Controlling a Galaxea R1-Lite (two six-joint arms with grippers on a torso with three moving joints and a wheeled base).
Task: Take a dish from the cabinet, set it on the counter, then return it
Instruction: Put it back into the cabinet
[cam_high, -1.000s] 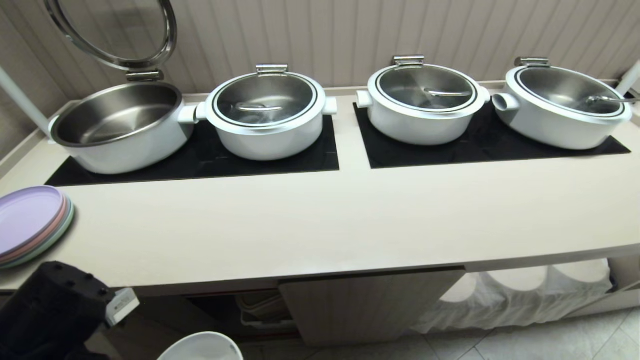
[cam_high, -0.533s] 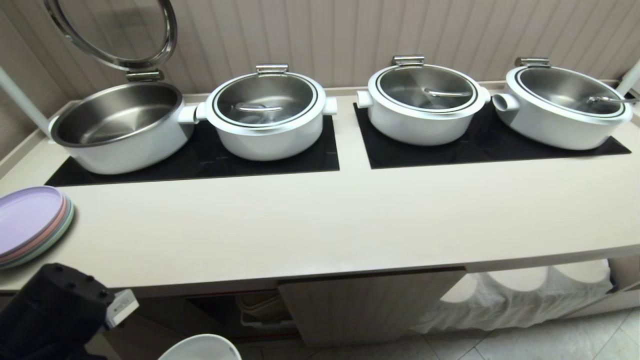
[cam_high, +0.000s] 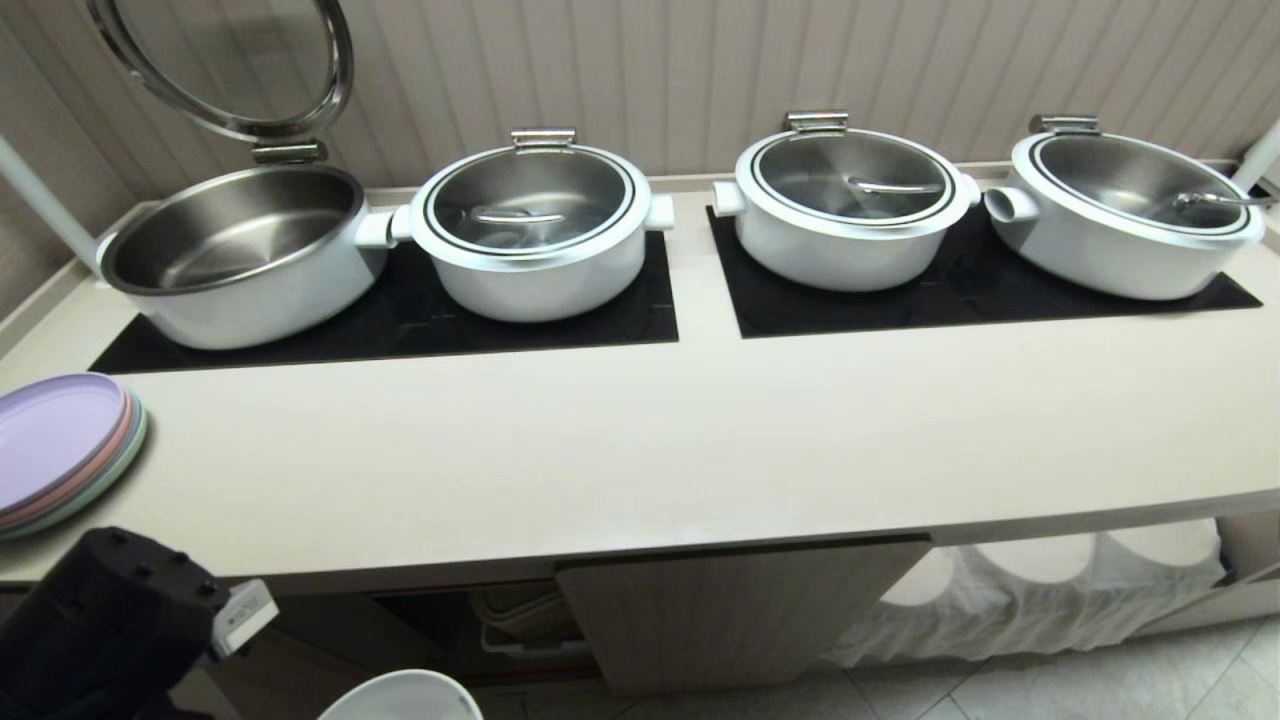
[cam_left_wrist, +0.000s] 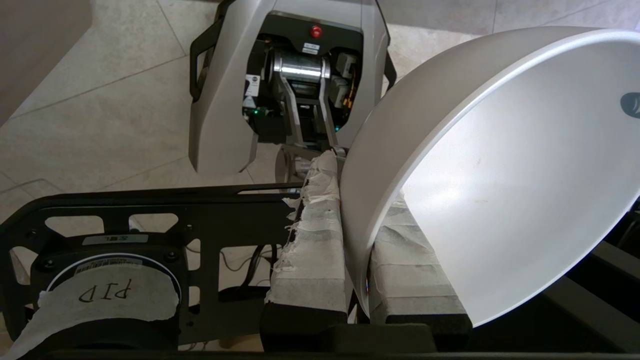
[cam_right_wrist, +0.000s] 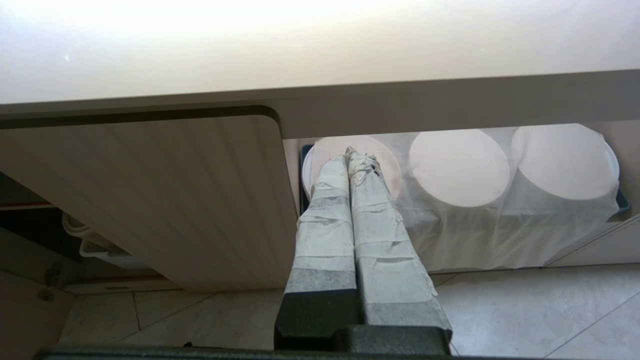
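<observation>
Left gripper (cam_left_wrist: 356, 240) fingers pinching rim of small round white ceramic bowl (cam_left_wrist: 500, 175) below long beige counter (cam_high: 640, 450); right gripper (cam_right_wrist: 352, 165) fingers pressed together.

We see four white pots on two black inset panels (cam_high: 400, 320). The leftmost pot (cam_high: 240, 255) stands open, its glass lid (cam_high: 225, 65) tipped up against the ribbed wall (cam_high: 700, 60). The other three pots (cam_high: 535, 230) keep their lids down. A stack of pastel plates (cam_high: 60, 450) sits at the far left. Low on the right, a white cloth (cam_high: 1040, 590) drapes over round white shapes, above a tiled floor (cam_high: 1100, 680).
</observation>
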